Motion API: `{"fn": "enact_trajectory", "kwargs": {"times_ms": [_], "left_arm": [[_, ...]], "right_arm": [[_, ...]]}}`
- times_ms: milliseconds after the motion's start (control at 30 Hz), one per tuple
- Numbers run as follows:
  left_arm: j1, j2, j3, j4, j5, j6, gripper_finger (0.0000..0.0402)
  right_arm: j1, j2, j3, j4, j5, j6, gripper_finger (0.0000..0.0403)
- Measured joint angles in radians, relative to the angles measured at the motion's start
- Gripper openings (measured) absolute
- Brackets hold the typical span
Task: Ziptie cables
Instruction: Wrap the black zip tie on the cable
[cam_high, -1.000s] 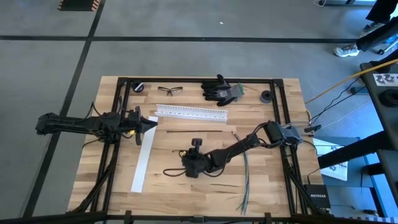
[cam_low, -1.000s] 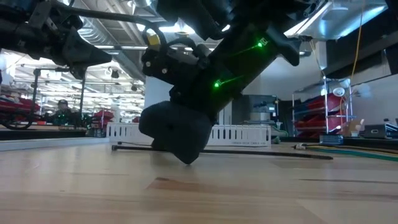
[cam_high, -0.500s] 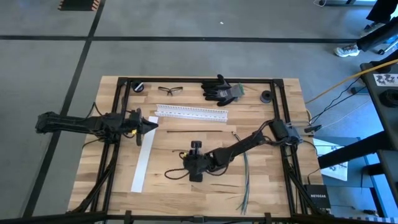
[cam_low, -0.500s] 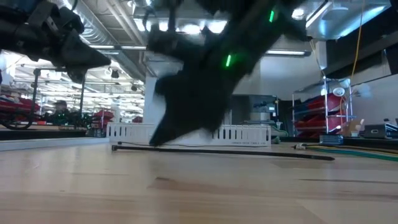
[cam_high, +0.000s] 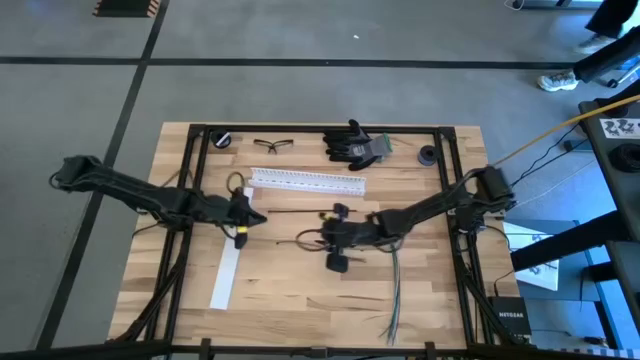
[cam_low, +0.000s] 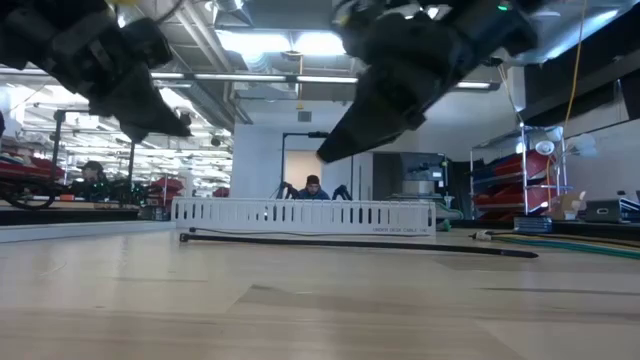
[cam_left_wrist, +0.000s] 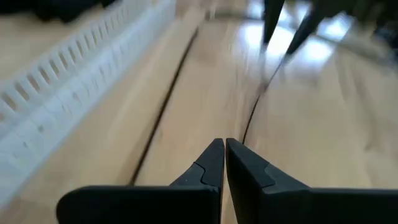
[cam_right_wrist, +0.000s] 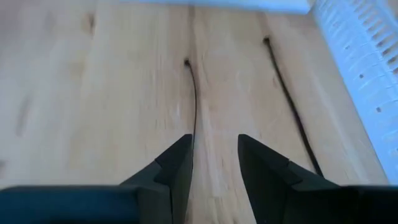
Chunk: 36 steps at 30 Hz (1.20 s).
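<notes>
Two loose cables lie on the table. A straight one (cam_high: 310, 211) lies along the near side of the white slotted rail (cam_high: 307, 181). A curved one (cam_high: 303, 240) lies beside my right gripper (cam_high: 320, 235). More cables (cam_high: 395, 290) lie bunched toward the near right. My right gripper (cam_right_wrist: 214, 138) hangs above the table with its fingers apart, pointing toward the table's left. My left gripper (cam_high: 260, 215) is shut with nothing in it. It is raised off the wood (cam_left_wrist: 224, 146) and points at the curved cable (cam_left_wrist: 255, 106). My right gripper has the curved cable (cam_right_wrist: 194, 106) running out from the inner edge of one finger (cam_right_wrist: 180, 155), with its free end (cam_right_wrist: 186, 62) ahead of the fingertips. I cannot tell whether that finger touches the cable. Nothing lies in the gap between the fingers.
A long flat white strip (cam_high: 230, 265) lies near my left gripper, slanting toward the near edge. Safety glasses (cam_high: 273, 145), black gloves (cam_high: 355, 145) and two small black round things (cam_high: 222, 140) (cam_high: 428, 155) sit along the far edge. A person (cam_low: 313, 185) shows in the room behind.
My right gripper has risen off the table and gone toward the far and right edges, tipping less steeply. The curved cable beside it has not moved. My left gripper has reached toward the table's right, tipping downward, still shut.
</notes>
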Motion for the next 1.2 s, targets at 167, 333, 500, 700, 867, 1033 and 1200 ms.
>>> {"fn": "enact_trajectory", "kwargs": {"times_ms": [167,333,500,700,867,1033,1200], "left_arm": [[-0.041,0.217,0.054,0.007,-0.019,-0.040,0.0000],[-0.069,0.389,0.107,0.076,-0.019,-0.038,0.0000],[-0.112,0.508,0.136,0.165,-0.015,-0.045,0.0000],[-0.136,0.563,0.158,0.175,-0.014,-0.053,0.0000],[-0.136,0.560,0.157,0.175,-0.015,-0.051,0.0000],[-0.143,0.560,0.157,0.178,-0.015,-0.046,0.0000],[-0.143,0.560,0.157,0.202,-0.015,-0.041,0.0000]], "right_arm": [[0.012,-0.061,-0.146,0.115,-0.025,0.080,0.0115],[0.032,-0.105,-0.200,0.015,-0.025,0.149,0.0115],[0.035,-0.214,-0.199,-0.335,-0.005,0.310,0.0115],[0.034,-0.304,-0.201,-0.759,0.059,0.688,0.0115],[0.040,-0.314,-0.237,-0.797,0.026,0.806,0.0137],[0.041,-0.310,-0.304,-0.776,0.008,0.904,0.0189],[0.041,-0.308,-0.371,-0.625,0.004,0.940,0.0216]]}}
